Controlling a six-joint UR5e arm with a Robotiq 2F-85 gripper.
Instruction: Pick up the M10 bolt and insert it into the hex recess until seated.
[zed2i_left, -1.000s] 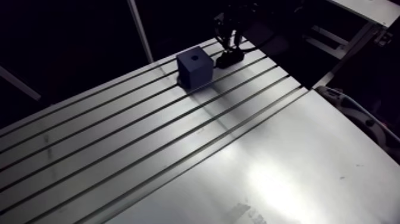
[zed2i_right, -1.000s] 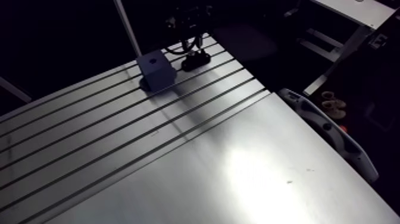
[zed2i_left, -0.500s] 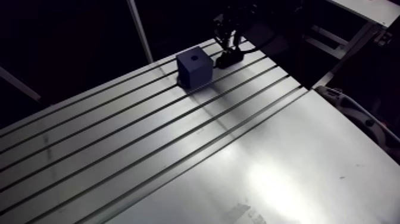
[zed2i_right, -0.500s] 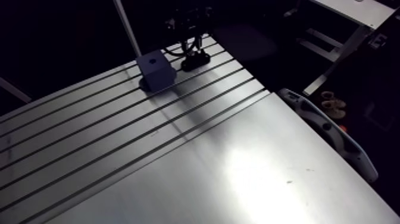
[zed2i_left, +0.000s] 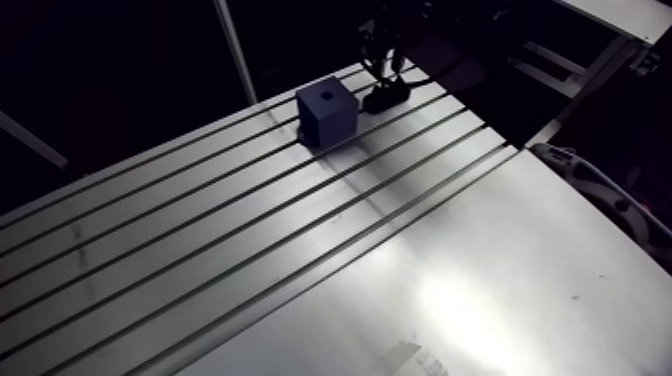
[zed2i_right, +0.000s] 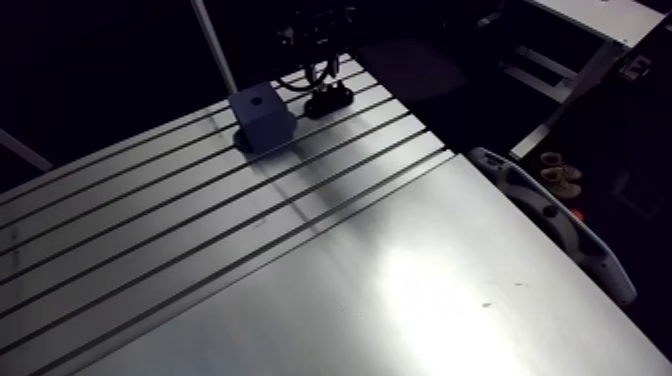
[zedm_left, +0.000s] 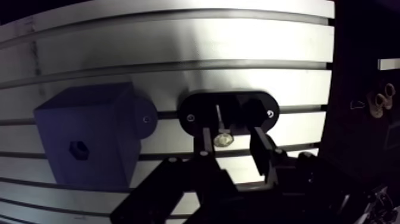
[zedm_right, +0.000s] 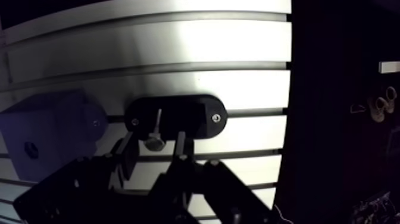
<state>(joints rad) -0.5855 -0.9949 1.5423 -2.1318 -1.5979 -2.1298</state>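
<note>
Silver M10 bolt (zedm_left: 221, 125) lying on black oval holder (zedm_left: 265, 112), gripper (zedm_left: 231, 140) spread either side of its head, blue block (zedm_left: 89, 128) beside.

Barely anything changes: the arm's camera creeps a touch, so in the arm view the blue block (zed2i_left: 326, 112) beside the claw (zedm_left: 232, 143) and the black holder (zed2i_left: 386, 96) under it slide slightly upward together, the view shifting rather than the things.

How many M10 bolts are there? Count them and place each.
1. The bolt sits on the black holder, between the open fingers of the gripper, beside the blue block. No other shows; the arm may hide more.
</note>
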